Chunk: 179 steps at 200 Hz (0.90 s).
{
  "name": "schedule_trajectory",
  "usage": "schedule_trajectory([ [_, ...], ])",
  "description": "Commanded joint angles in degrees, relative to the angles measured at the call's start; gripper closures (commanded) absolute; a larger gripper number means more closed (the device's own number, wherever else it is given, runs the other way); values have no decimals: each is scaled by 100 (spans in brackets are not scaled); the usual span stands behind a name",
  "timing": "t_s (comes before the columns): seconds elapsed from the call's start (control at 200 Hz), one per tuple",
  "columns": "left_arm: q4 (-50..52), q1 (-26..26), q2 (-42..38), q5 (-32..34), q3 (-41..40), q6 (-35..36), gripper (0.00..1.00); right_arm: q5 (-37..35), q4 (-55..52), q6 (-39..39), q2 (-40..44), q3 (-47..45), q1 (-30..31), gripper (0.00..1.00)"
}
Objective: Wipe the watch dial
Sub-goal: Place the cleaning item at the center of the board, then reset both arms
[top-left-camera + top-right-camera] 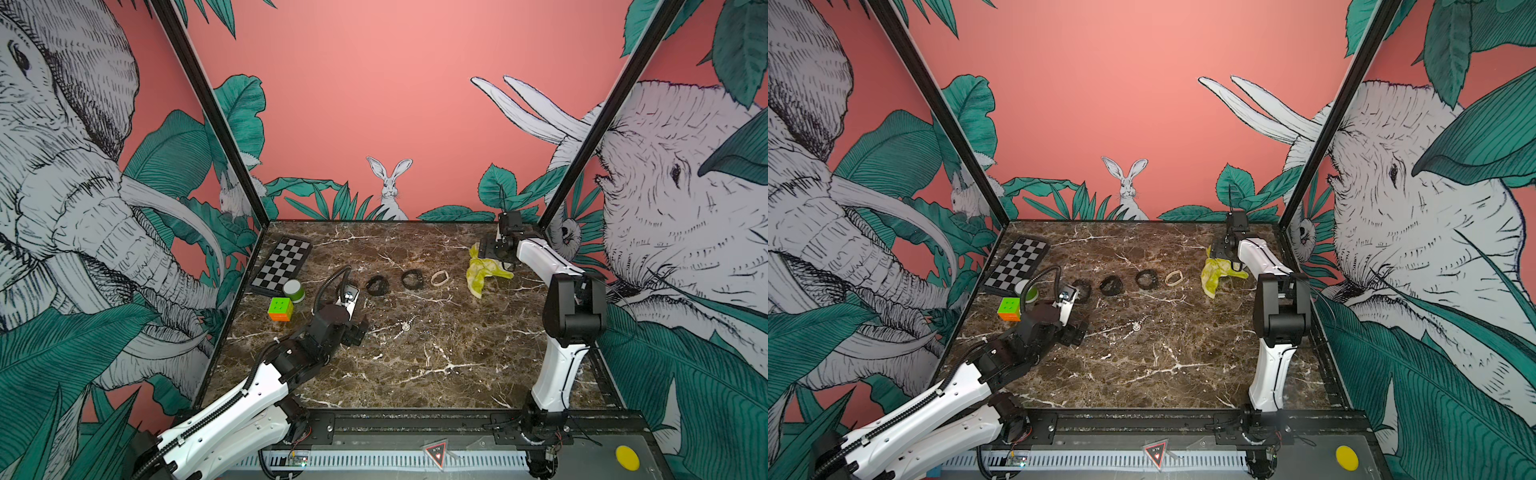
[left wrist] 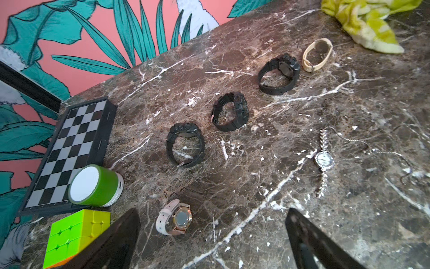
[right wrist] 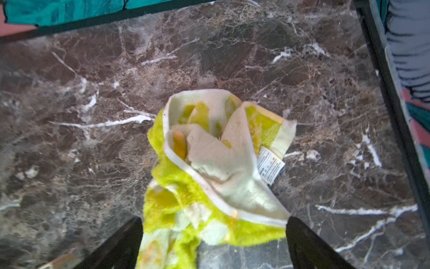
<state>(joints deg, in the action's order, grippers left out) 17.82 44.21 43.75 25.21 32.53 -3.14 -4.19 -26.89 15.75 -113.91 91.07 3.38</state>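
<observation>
Right wrist view: the right gripper stands wide apart astride the crumpled yellow cloth on the table's far right. Left wrist view shows the silver watch lying flat mid-table, dial up, well apart from the cloth, nearer the left gripper, also spread open.

Top views overlook table; wrist views share cloth.
</observation>
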Motion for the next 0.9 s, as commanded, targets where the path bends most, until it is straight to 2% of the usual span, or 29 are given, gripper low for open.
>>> schedule_trajectory([
  [0.0,-89,-28,-304,458,-178,100,1,-38,33,-236,431,289,-88,2],
  [0.105,-355,-31,-551,660,-362,298,1,-65,-299,-300,925,317,-131,2],
  [0.185,-773,-40,-714,849,-641,580,1,123,-270,-222,1548,-205,-118,2],
  [0.29,-1254,-109,-881,1108,-1012,862,1,173,139,63,2736,-1637,-97,2],
  [0.4,-1528,-319,-1137,1458,-1389,1004,1,-423,979,308,4168,-3559,153,2],
  [0.44,-1493,-496,-1299,1669,-1477,1025,1,-685,1301,229,4667,-4168,286,2],
  [0.495,-1615,-828,-1588,1587,-1652,1169,1,-893,1730,-49,5245,-4865,445,2],
  [0.635,-2236,-1432,-2306,1401,-2266,1017,1,-1124,2963,-647,6352,-6344,587,2],
  [0.76,-3018,-1898,-2280,963,-2573,1011,1,-1505,3470,-814,6368,-6821,578,2],
  [0.89,-4296,-2699,-1086,148,-2679,1042,1,-1692,4101,-845,5480,-6907,583,2],
])
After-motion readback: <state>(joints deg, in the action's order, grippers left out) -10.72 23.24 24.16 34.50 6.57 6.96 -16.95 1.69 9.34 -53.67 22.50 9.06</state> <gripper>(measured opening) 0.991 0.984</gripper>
